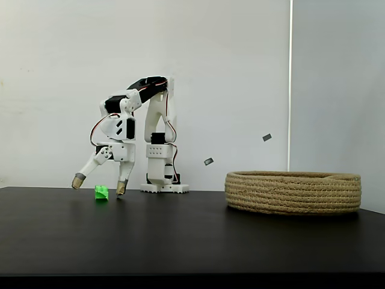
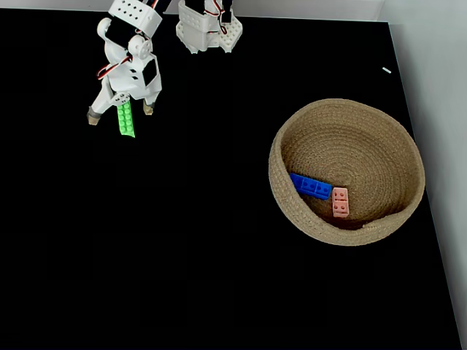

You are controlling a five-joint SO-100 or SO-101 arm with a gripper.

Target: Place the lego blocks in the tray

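Now, green brick lying near the worktop's far left corner, long axis running far-to-near, between the spread fingers of the open claw, blue brick and pink brick in the basket.

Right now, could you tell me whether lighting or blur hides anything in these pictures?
Both fixed views are sharp. In the side one the table is very dark, yet the green brick stands out; from above, the blue brick and pink brick show clearly in the basket.

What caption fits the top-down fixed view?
Open gripper straddles the green brick; blue brick and pink brick lie in the basket.
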